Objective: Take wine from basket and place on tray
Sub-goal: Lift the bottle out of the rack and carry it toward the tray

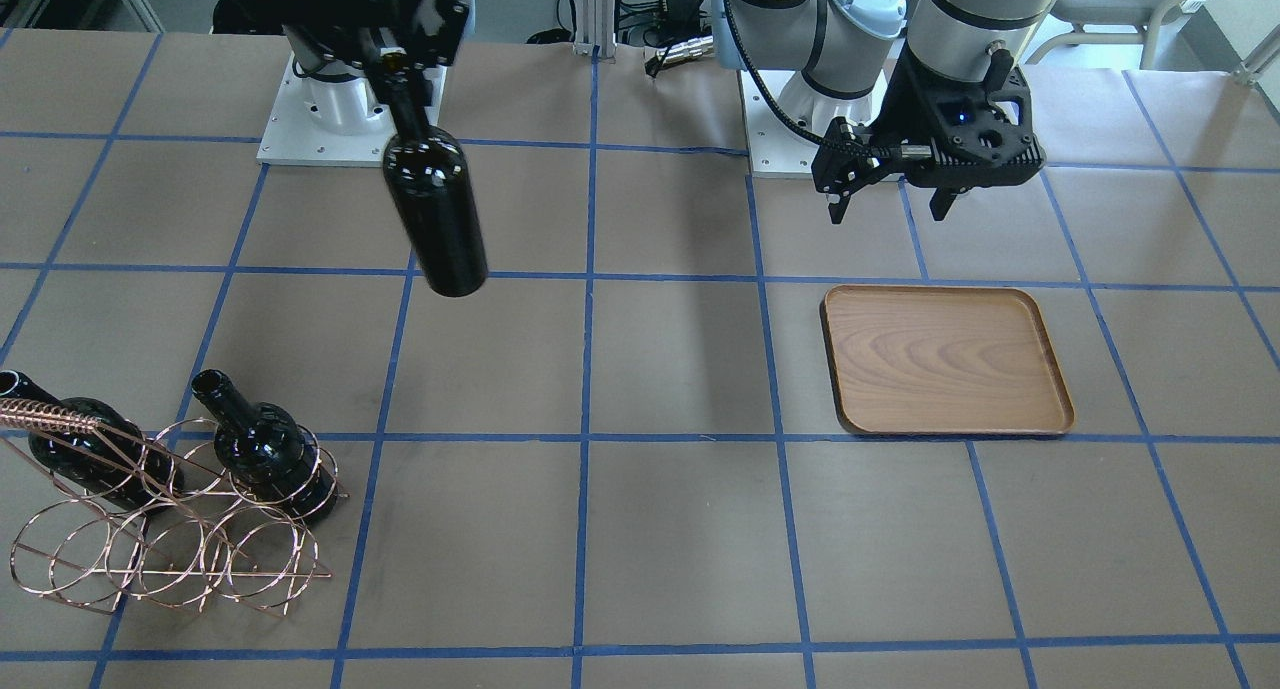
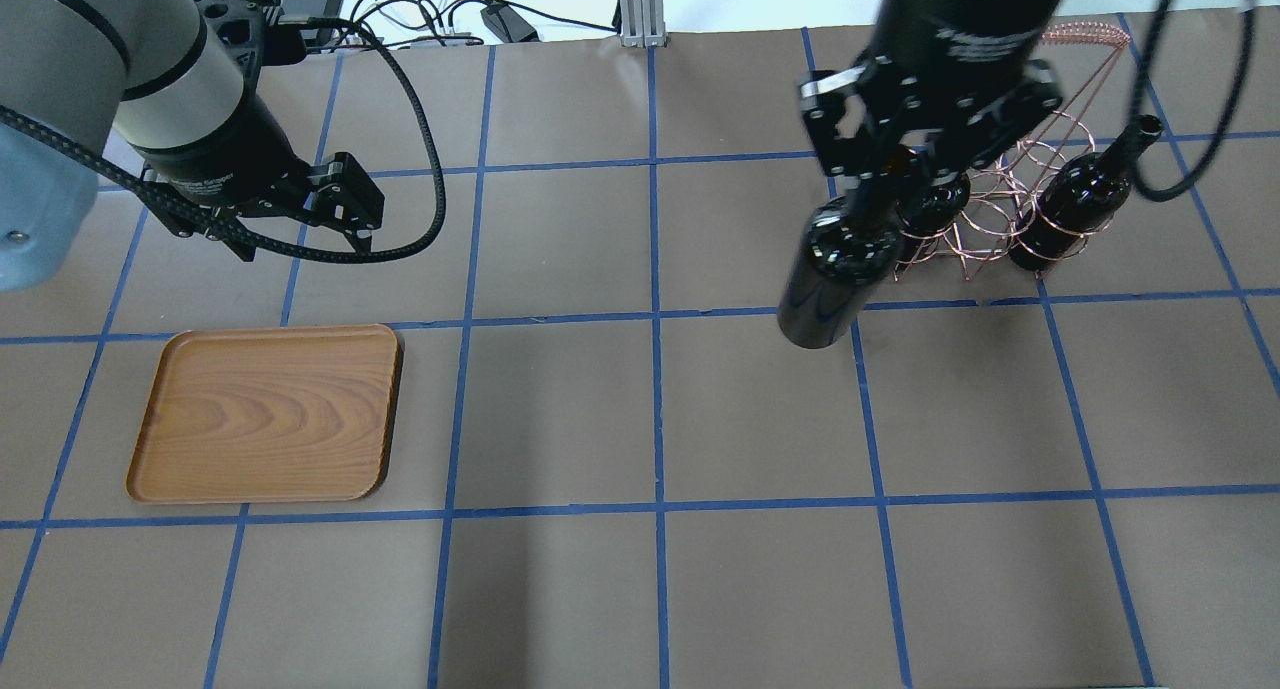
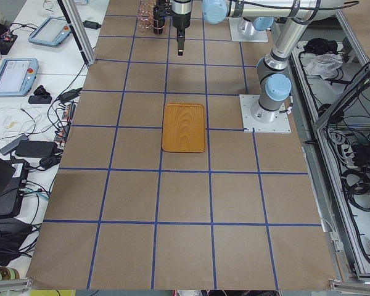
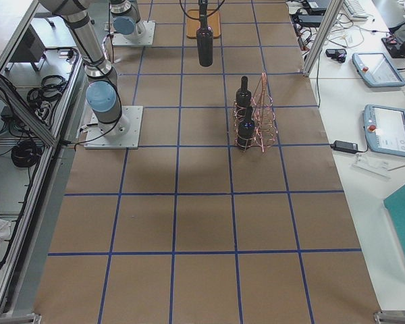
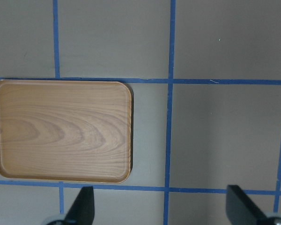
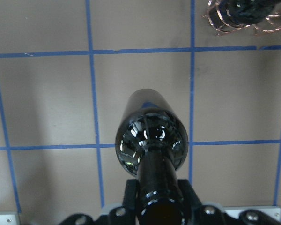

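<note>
the left gripper [image 2: 305, 241] hung wide open and empty near the tray [image 2: 265, 414], which lay flat, well off to the left of the right gripper [image 1: 393, 64]; that pincer was clamped on the neck of the wine [image 2: 835, 279], a glossy black unlabelled bottle hanging below it, long axis upright, clear of the table; the basket [image 2: 985, 219] stood just to its right, holding two more bottles.
</note>
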Controlling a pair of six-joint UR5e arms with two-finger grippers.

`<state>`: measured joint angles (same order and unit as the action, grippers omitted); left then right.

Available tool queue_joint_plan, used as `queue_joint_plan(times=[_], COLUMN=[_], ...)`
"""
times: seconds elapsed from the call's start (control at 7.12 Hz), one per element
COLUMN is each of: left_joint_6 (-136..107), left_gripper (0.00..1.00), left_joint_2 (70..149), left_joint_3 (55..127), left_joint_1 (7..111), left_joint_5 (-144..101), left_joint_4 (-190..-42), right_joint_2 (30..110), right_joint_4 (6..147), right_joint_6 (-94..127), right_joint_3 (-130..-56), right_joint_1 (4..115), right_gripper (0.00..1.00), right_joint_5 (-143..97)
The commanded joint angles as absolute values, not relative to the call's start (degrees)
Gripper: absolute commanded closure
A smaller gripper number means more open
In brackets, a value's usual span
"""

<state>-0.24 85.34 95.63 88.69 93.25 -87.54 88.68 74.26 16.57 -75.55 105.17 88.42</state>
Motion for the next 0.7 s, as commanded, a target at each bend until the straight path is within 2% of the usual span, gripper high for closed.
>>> queue_joint_plan(times=[0.0,0.56], left_joint_6=[-0.2,-0.2], left_gripper=[0.0,0.0], left_joint_2=[85.3,85.3], left_joint_3=[95.6,95.5], left_joint_1=[88.7,88.6], left_joint_5=[93.3,93.3], left_joint_4=[-87.5,-87.5], right_joint_2=[81.9,72.7], right_joint_4=[83.2,93.3], right_joint_6=[29.5,41.2], right_joint_3=[-75.8,-77.2], right_joint_1=[114.9,121.4], right_gripper=[1.0,1.0], right_joint_5=[86.8,85.0])
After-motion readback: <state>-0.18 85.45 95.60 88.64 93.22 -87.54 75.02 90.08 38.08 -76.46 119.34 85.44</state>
